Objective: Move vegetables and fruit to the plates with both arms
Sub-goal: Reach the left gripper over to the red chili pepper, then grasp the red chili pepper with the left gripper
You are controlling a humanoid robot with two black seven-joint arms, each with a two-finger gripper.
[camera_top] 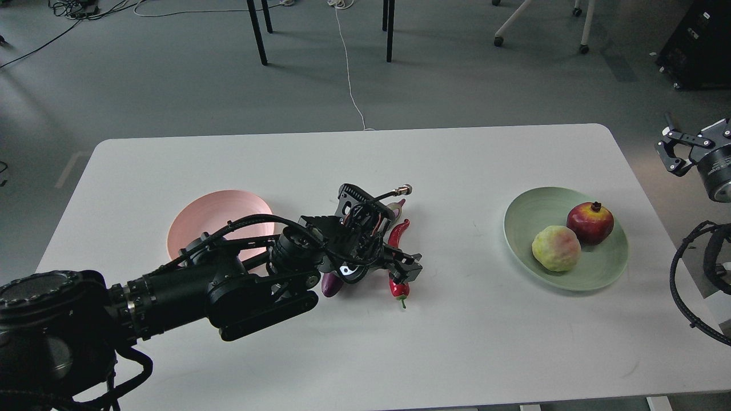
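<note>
My left gripper (406, 268) reaches over the middle of the table, open, with its fingers right over the lower half of the red chili pepper (399, 230). The purple eggplant (330, 284) lies just left of the chili, mostly hidden behind my left wrist; only its blunt end and cap show. The pink plate (203, 220) sits behind my left forearm with nothing on it. The green plate (528, 214) at the right holds the pomegranate (590, 222) and the yellow-green fruit (555, 248). My right gripper (675, 153) is open and empty, off the table's right edge.
The white table (457, 354) has rounded corners; its far edge runs behind the plates. Black cable loops of my right arm (694, 274) hang by the table's right edge. Chair and table legs (388, 34) stand on the grey floor beyond.
</note>
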